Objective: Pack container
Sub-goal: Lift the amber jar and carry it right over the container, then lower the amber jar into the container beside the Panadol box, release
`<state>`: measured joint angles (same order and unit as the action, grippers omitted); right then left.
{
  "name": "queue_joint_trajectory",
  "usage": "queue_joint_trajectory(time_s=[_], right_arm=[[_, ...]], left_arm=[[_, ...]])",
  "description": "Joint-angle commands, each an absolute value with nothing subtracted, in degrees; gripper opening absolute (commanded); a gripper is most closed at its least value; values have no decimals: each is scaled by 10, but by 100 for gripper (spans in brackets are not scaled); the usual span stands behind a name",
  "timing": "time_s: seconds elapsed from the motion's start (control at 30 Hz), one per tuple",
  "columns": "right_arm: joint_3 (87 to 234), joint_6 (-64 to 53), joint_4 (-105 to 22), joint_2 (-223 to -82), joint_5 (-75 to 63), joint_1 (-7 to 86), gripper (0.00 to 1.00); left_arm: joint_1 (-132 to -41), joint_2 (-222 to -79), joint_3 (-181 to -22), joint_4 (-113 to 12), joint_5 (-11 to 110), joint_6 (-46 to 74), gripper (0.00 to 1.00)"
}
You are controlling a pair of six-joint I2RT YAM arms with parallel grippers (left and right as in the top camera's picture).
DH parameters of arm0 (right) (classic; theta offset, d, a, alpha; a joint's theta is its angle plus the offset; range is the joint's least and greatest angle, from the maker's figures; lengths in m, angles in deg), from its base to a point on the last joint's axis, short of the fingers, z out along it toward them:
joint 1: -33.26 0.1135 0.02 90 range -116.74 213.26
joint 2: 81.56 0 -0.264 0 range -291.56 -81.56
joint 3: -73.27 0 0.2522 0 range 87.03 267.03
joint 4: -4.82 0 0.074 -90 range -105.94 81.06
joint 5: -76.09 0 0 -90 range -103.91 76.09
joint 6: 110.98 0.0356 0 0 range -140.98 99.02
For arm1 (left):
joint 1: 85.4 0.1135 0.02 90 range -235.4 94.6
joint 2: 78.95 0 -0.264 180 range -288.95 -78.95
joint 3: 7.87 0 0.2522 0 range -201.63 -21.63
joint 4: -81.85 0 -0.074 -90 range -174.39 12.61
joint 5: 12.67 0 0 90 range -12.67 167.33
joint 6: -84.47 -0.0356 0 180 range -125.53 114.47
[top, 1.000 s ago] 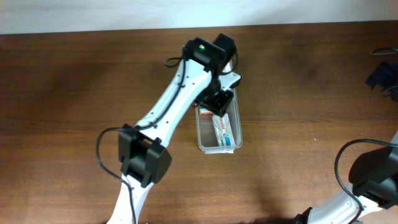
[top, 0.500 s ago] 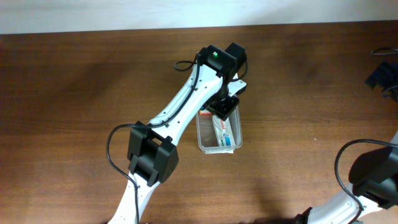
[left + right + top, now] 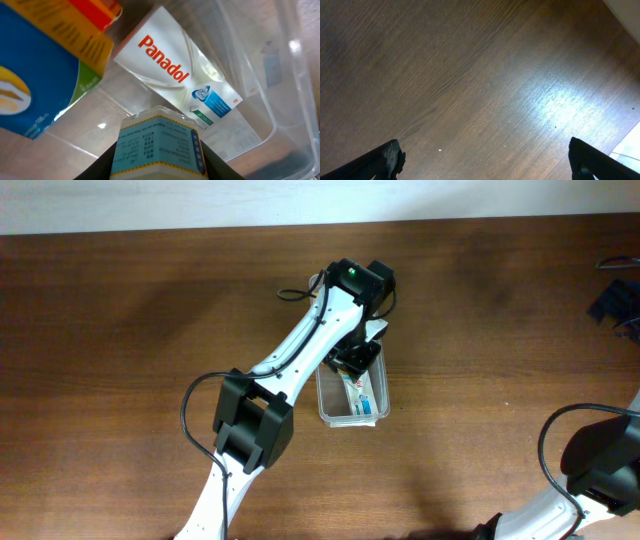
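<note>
L jaws clamp printed carton (image 3: 159,146) over clear plastic container (image 3: 295,75) w/ glossy Panadol box (image 3: 170,70); R jaws apart.

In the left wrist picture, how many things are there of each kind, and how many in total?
Small boxes: 4 (white Panadol box, blue and orange box, red and orange box, pale printed box)
Clear container: 1
Total: 5

Brown wooden table (image 3: 120,330), dark object (image 3: 612,305) at right edge
</note>
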<state>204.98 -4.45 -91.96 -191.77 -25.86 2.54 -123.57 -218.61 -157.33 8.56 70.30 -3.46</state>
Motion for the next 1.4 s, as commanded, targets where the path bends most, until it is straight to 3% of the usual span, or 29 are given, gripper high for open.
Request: queue_joint_trajectory(time_s=[0.0, 1.37], right_arm=[[2048, -38, -918, -1916, -260, 25, 98], [2048, -38, -918, -1916, -260, 25, 98]], left_arm=[[-1234, -2187, -1574, 95, 707, -1, 42], [-1255, -2188, -1574, 119, 692, 91, 42]])
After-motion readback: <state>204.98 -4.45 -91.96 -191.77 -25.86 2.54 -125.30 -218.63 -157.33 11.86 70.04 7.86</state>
